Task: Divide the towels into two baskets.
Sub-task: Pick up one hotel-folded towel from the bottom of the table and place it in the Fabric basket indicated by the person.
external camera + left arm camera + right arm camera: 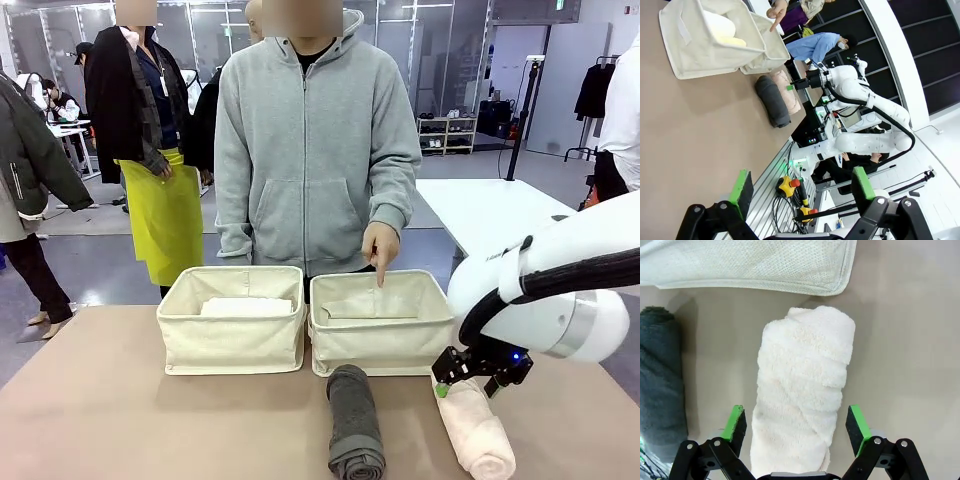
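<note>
The right arm reaches in from the right with its wrist bent down. The right gripper (796,422) is spread wide over the pale pink rolled terry towel (805,385), one green pad on each side, neither touching it. The left gripper (802,184) hangs open at the near side, well away from the towels, holding nothing.

The pink towel lies on the tan tabletop (110,410) at near right, beside the dark grey rolled towel (355,420). Both lie just in front of the right cream canvas basket (380,345), and a person's hand (381,248) points one finger down into it. The left cream canvas basket (232,345) holds a white rolled towel (245,307) and a pale yellow rolled towel (732,41).

Farther back are a grey floor, a white table (490,210) and people standing.
</note>
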